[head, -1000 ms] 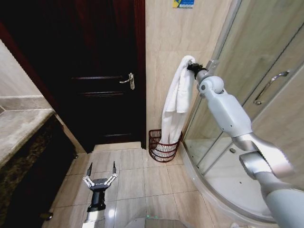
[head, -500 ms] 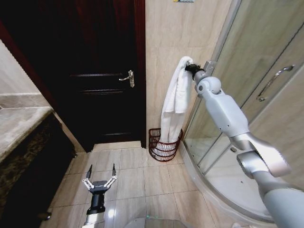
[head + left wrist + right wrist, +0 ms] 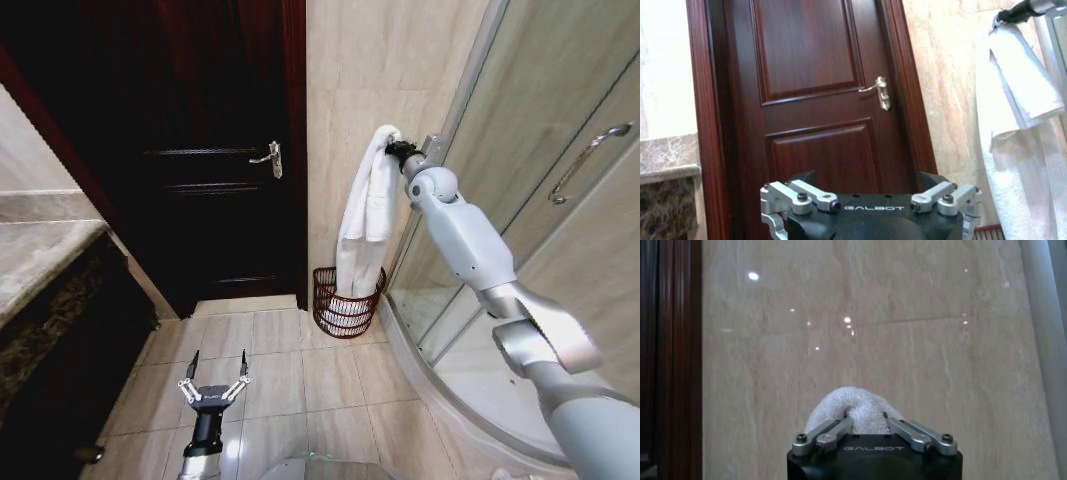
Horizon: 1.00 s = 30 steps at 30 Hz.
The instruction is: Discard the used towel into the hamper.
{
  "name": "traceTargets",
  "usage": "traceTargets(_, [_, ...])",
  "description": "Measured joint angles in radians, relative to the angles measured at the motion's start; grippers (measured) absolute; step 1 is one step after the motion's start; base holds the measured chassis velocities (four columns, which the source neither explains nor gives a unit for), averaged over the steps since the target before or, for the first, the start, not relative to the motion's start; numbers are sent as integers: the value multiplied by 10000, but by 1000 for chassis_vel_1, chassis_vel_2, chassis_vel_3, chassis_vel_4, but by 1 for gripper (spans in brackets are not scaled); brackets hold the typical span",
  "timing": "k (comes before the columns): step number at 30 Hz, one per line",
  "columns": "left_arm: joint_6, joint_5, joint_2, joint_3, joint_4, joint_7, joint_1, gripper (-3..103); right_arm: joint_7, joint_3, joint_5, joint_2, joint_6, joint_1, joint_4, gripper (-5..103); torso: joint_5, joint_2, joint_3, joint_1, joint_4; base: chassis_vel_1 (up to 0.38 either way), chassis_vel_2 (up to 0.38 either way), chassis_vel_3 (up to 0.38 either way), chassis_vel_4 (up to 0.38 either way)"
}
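Towel (image 3: pixel 364 215): white, plain. Hamper (image 3: pixel 346 305): dark red-brown wire with horizontal bands. Door (image 3: pixel 215 160): dark reddish-brown wood, panelled; handle (image 3: pixel 270 157) silver. Wall (image 3: pixel 350 90): beige tile, faintly veined. Floor (image 3: pixel 300 370): pale beige tile. Right arm (image 3: pixel 460 235): light grey.

The scene is viewed from high up by the head camera, angled down at the floor, door (image 3: pixel 215 170) and wall. The door is faced from low down by the left wrist camera. The wall is faced closely by the right wrist camera. The towel (image 3: pixel 365 215) is shared by all three.
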<state>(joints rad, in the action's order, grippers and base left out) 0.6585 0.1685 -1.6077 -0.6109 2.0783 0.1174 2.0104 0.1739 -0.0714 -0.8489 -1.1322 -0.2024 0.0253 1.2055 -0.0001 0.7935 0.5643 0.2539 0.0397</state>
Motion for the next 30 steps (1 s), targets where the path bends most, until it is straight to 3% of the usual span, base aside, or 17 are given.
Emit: traceTargets(30, [283,123,-4,-23,-35,-3,343,100,-3,110,400,16,302,-715,10,7,0,-1307,-759,-544,0,0,0,0,0])
